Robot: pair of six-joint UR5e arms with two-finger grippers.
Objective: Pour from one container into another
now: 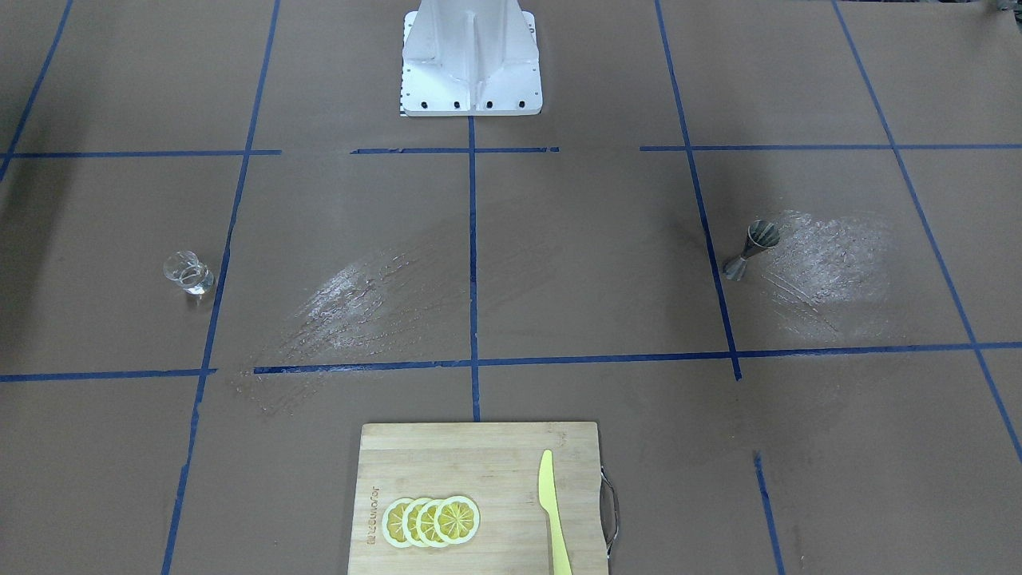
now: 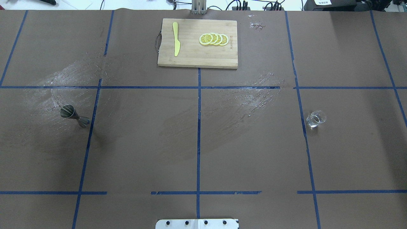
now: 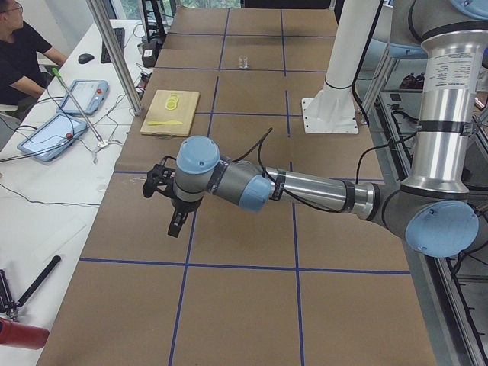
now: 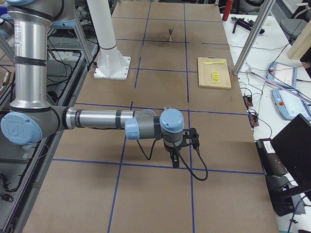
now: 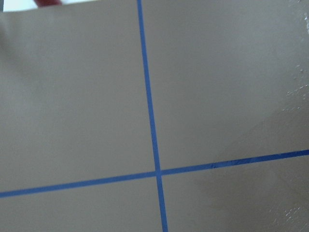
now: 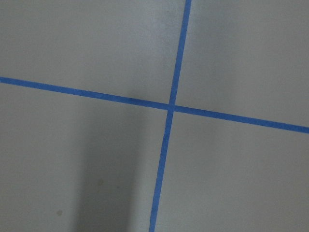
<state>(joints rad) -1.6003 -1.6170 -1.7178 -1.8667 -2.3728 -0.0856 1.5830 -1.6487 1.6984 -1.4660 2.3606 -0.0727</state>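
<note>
Two task items on the brown-papered surface (image 2: 143,152), well apart, one on each side of the robot.

Glass (image 2: 315,118): small, clear, upright, on robot's right side, just beside a blue tape line (image 2: 302,108) on its outer side. Contents not readable.

Jigger (image 2: 74,116): grey steel, narrow waist, upright, on robot's left side. Foot just beside another tape line, at the edge of a whitish smear (image 2: 60,82). Second smear (image 2: 251,95) near the middle of the surface.

Cutting board (image 2: 197,58): wooden, metal handle, at the far middle edge opposite the white robot base (image 1: 471,56). On it: yellow knife (image 2: 175,43) lying flat, and a row of four overlapping lemon slices (image 2: 213,39), apart from the knife.

Left arm (image 3: 305,187): reaching low and level across the surface in the left side view, wrist turned down. Left jaws pointing down, held above the paper near a tape line, well apart from the jigger. Spread or pressed together: cannot tell from this view.

Right arm (image 4: 97,118): same posture in the right side view, level with wrist down. Right jaws above the paper beside a tape line, well apart from the glass. State likewise impossible to tell.

Both wrist views: mostly brown paper and crossing blue tape.

Person (image 3: 23,46) seated at a side desk with tablets (image 3: 65,114), left side view.
</note>
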